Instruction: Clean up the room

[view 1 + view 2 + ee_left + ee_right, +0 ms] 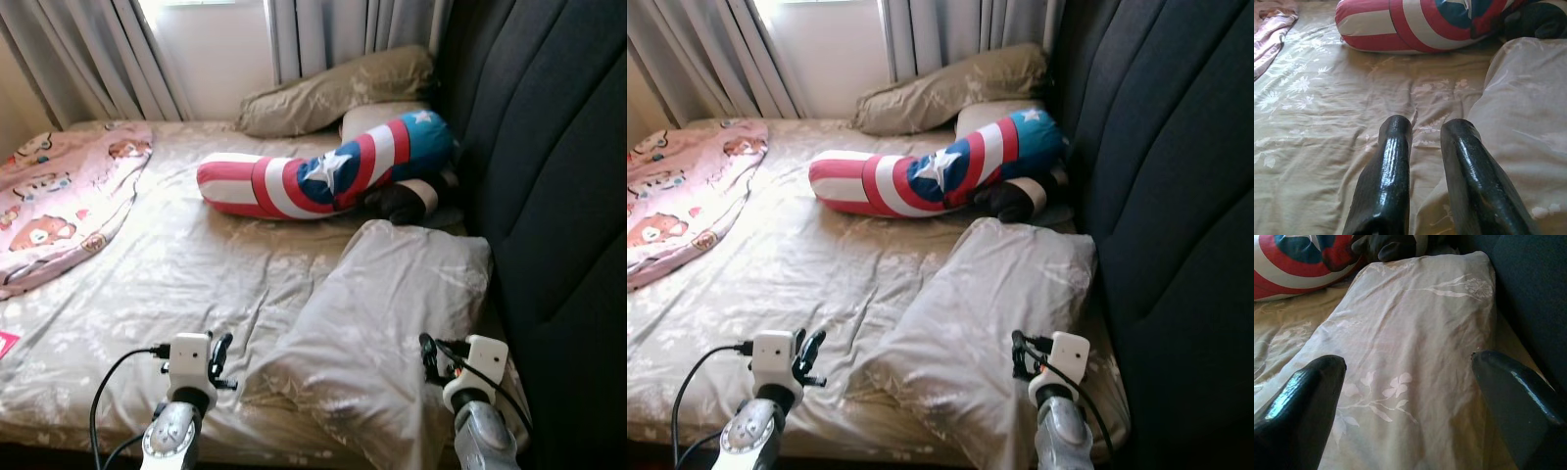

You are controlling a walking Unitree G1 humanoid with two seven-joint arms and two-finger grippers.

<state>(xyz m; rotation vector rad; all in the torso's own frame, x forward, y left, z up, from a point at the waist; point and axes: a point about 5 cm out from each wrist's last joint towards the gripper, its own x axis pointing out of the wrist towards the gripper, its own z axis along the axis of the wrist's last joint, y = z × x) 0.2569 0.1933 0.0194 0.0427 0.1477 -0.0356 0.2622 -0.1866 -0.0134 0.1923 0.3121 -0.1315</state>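
Grey pillow between spread right claw fingers.

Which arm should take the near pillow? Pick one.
Right. The right gripper hangs over the pillow with jaws spread wide across it. The left gripper sits beside the pillow's edge over the sheet, jaws narrow.

Grey curtains, dark padded headboard

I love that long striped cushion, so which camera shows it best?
The left eye view: the whole stars-and-stripes bolster lies across the bed. The right eye view matches it. Both wrist views catch just a cropped part.
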